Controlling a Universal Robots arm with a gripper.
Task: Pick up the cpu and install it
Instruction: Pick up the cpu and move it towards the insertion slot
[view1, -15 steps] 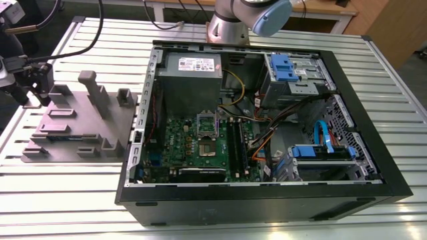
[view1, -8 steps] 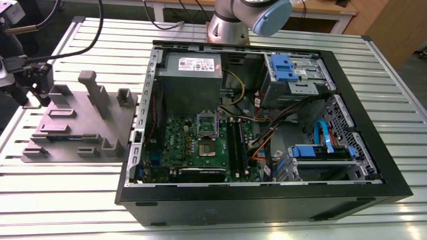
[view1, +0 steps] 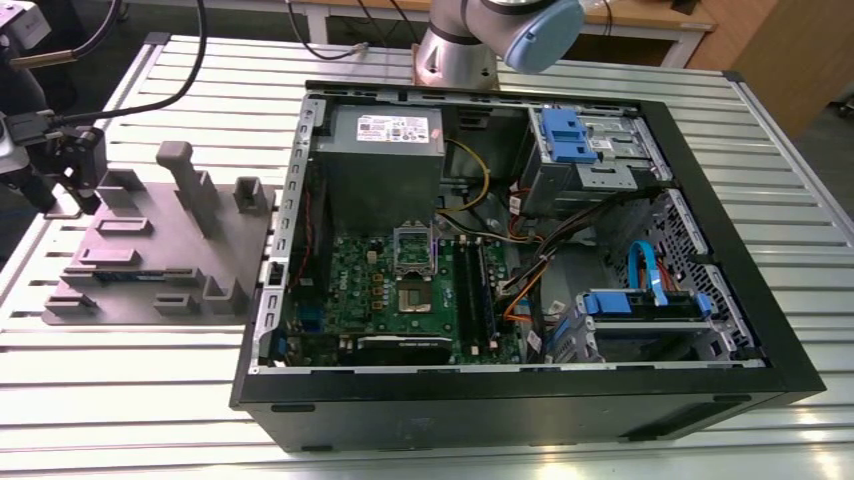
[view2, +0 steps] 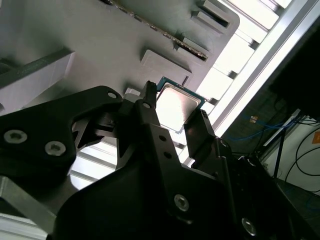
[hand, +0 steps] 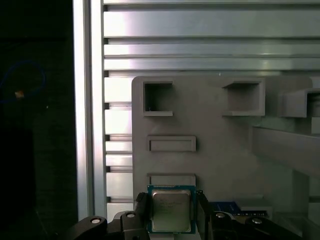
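The cpu (hand: 171, 212), a small silver square with a green rim, is held up in the air, clear of the grey parts fixture (hand: 225, 150). In both wrist views my gripper (hand: 171, 199) has one black finger pressed against each side of the chip (view2: 175, 107). It looks shut on the cpu. In the exterior view the gripper (view1: 78, 198) hangs over the fixture (view1: 160, 250) at that view's far left. The open socket (view1: 416, 262) sits on the green motherboard inside the computer case, well away from the gripper.
The open black computer case (view1: 534, 400) takes up the middle and the exterior view's right, with cables, blue drive bays (view1: 574, 135) and a power supply (view1: 380, 135) inside. Upright grey posts (view1: 180, 180) rise from the fixture. The slatted metal table (view1: 120, 400) lies beneath.
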